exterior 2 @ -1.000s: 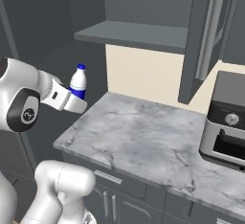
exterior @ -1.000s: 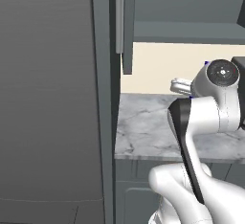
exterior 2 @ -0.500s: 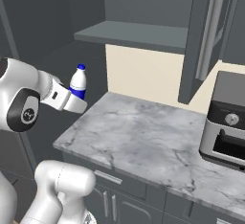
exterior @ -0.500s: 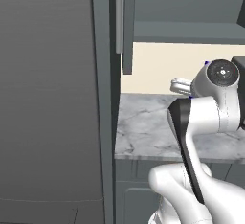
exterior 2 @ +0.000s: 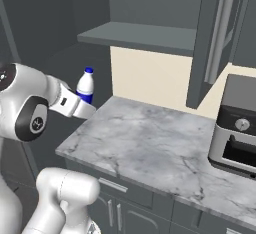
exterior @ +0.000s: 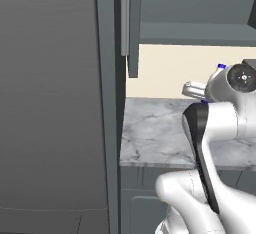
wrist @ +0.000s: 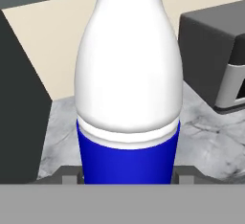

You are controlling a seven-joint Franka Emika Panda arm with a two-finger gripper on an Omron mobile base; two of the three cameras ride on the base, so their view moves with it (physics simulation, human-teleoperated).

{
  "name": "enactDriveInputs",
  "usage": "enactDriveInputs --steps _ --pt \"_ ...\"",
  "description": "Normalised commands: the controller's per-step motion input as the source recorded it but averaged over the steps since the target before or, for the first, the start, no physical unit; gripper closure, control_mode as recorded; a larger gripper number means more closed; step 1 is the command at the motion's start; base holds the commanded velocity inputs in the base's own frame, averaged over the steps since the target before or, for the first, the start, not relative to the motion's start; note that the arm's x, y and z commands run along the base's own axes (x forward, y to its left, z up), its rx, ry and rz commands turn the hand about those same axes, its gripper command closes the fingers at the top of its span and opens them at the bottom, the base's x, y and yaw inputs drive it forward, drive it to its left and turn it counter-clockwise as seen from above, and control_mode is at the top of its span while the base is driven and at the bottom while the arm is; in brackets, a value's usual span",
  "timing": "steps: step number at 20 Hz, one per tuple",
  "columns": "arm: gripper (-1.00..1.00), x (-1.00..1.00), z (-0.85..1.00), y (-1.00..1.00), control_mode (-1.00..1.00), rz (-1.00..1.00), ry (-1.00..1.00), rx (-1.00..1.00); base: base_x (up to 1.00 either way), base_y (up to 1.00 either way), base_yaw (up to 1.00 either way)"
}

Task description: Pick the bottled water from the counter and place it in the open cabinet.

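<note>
I see the open cabinet (exterior 2: 145, 35) across the upper middle of the right base view, its shelf floor bare, its door (exterior 2: 212, 38) hanging at upper right. The counter (exterior 2: 165, 153) runs through the lower centre, with a toaster oven (exterior 2: 235, 128) at the right edge. My tool (exterior 2: 85, 109) sits at middle left, clamped on the bottled water (exterior 2: 85, 85), which stands upright off the counter's left end, lifted clear of the slab. In the hand view the bottle's blue label (wrist: 128, 156) sits between the fingertips at bottom centre.
</note>
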Motion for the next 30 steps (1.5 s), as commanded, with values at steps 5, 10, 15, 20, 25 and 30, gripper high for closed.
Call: enactDriveInputs --steps 5,10,15,20,25,30 --pt "1.0 0.0 0.05 -0.45 -1.0 0.07 0.0 0.0 0.0 0.0 0.0" --pt "1.0 0.08 0.27 -0.3 -1.0 0.02 0.0 0.0 0.0 0.0 0.0" --pt "1.0 0.16 0.47 -0.23 -1.0 0.02 0.0 -0.01 0.0 0.0 0.0" --pt "1.0 0.09 0.57 -0.01 -1.0 0.0 0.0 -0.01 0.0 0.0 0.0" --pt "1.0 -0.06 0.62 -0.01 -1.0 0.0 0.0 -0.01 0.0 0.0 0.0" --pt "1.0 -0.04 0.58 0.0 -1.0 0.0 -0.02 -0.01 0.0 0.0 0.0"
